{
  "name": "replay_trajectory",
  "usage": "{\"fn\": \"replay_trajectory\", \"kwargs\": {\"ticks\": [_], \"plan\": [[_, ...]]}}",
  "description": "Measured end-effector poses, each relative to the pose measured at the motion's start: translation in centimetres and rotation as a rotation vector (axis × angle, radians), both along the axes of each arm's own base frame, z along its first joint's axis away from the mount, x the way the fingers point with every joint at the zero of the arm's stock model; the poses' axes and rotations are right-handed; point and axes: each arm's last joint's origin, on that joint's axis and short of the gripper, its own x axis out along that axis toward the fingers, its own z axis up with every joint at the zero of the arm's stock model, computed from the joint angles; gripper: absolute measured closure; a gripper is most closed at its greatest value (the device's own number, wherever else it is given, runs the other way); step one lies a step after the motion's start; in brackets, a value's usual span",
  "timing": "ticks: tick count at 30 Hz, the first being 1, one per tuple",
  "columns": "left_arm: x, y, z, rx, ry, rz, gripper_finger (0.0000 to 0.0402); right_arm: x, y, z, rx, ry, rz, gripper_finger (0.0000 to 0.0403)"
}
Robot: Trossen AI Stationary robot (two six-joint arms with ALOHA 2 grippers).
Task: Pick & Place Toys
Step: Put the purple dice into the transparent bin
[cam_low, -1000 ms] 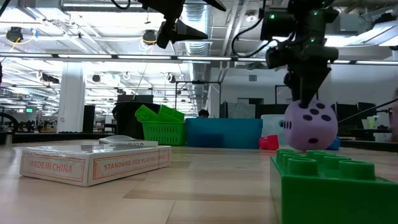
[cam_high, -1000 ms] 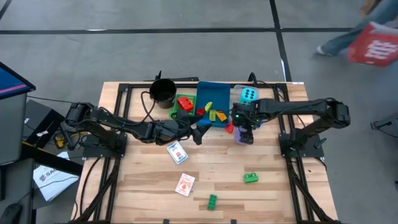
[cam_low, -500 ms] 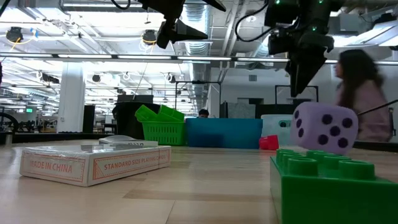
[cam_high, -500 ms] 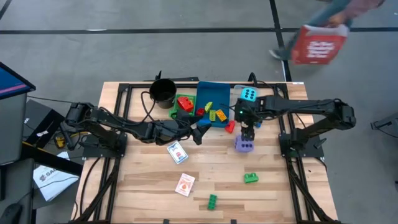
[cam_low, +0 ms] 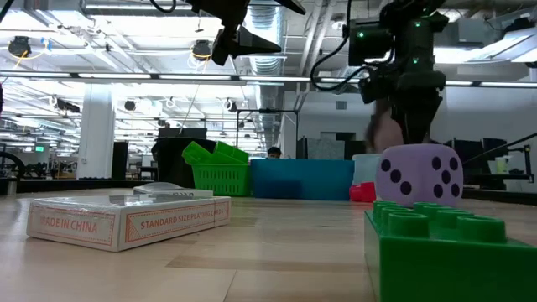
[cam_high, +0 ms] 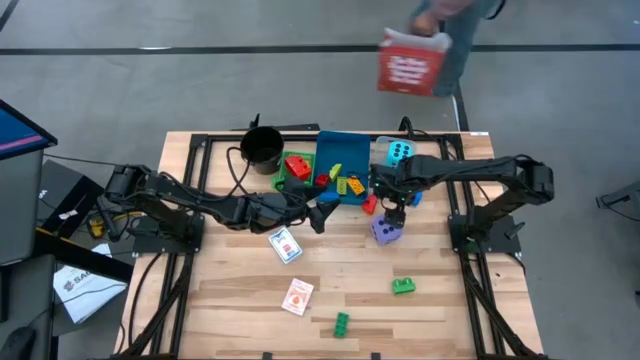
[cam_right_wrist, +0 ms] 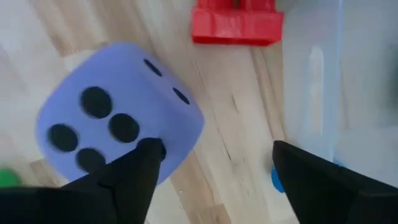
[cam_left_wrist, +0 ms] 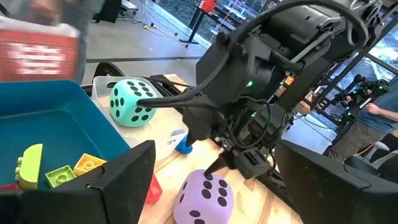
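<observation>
At the desk's [cam_high: 240,300] near edge lie a green brick [cam_high: 341,323], a second green brick [cam_high: 403,286] and a red-backed card pack [cam_high: 297,296]. Past them lies a blue-backed card pack [cam_high: 285,244]. The purple die [cam_high: 387,231] rests on the wood, free of any grip. The right tool [cam_high: 393,210] hangs just above it with its fingers spread, holding nothing. A red brick [cam_high: 369,204] lies just beside the die. The left tool [cam_high: 318,214] is released too, empty, near the blue tray [cam_high: 340,145], which holds yellow and green bricks. Behind stand a green tray [cam_high: 279,180], a black cup [cam_high: 262,148] and the cyan die [cam_high: 399,152]. A person carrying a red box [cam_high: 414,63] passes beyond the desk.
</observation>
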Motion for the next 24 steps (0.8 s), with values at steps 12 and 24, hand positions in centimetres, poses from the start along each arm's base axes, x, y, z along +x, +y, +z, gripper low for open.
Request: {"fn": "replay_trajectory", "kwargs": {"ticks": [12, 24], "plan": [[0.0, 0.0, 0.01, -0.001, 0.0, -0.001, 0.0078, 0.13, 0.5, 0.46, -0.022, -0.037, 0.097, 0.0061], [0.0, 0.0, 0.0, -0.001, 0.0, -0.001, 0.0078, 0.28, 0.6, 0.46, 0.005, -0.057, 0.097, 0.006]]}}
